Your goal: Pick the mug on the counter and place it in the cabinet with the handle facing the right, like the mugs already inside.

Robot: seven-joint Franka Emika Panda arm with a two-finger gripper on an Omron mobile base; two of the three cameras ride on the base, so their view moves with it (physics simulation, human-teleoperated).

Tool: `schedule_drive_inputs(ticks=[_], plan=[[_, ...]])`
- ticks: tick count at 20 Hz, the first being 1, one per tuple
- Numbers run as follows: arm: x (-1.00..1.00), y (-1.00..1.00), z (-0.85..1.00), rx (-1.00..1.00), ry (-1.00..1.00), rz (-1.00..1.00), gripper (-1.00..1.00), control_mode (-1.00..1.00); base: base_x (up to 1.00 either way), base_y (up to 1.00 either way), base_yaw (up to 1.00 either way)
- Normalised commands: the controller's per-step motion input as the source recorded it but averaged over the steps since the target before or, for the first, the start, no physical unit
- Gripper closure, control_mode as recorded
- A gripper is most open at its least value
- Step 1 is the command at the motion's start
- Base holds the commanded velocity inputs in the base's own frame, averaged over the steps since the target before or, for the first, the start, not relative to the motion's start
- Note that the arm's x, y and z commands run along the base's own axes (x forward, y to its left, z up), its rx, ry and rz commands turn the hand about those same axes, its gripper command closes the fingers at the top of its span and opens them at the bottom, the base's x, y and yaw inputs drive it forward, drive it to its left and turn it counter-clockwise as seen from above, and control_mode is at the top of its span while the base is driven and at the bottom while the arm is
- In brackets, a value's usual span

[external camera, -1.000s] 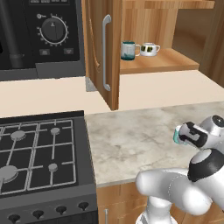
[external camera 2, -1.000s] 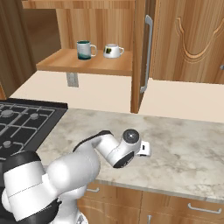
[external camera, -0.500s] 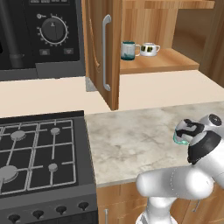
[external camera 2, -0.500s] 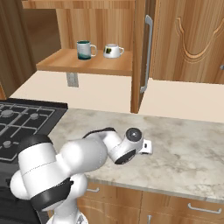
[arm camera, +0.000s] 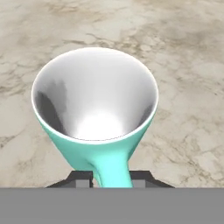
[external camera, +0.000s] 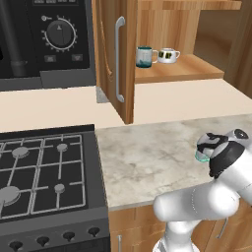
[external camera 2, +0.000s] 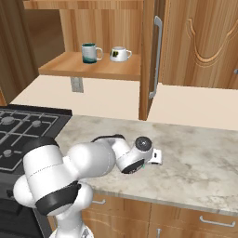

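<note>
Two dark fingertips (arm camera: 83, 178) flank the mint handle (arm camera: 113, 171) at the bottom of the hand view, the gripper (arm camera: 111, 179) narrowed around it, holding the mug (arm camera: 95, 114), whose pale interior gapes at frame centre. The left base view catches just a teal sliver of the mug (external camera: 202, 156) at mid-right. Marbled counter (external camera 2: 204, 162) spreads below; upper centre, the cabinet (external camera 2: 148, 56) stands open, two mugs (external camera 2: 106, 53) shelved.

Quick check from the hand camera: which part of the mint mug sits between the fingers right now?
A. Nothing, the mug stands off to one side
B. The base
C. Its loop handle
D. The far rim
C. In the hand view the mug's teal handle runs down between the two dark fingers.
</note>
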Motion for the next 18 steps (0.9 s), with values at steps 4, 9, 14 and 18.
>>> schedule_drive_inputs(ticks=[4,9,14,18], plan=[[0.0,0.02,-0.01,0.0,0.0,0.04,1.0,-1.0,0.0,0.0,0.0],[-0.01,0.25,0.15,0.0,-0.07,0.0,1.0,-1.0,0.0,0.0,0.0],[-0.01,0.43,0.24,0.0,-0.08,0.0,1.0,-1.0,0.0,0.0,0.0],[0.0,0.44,0.47,-0.01,-0.07,0.0,1.0,-1.0,0.0,0.0,0.0]])
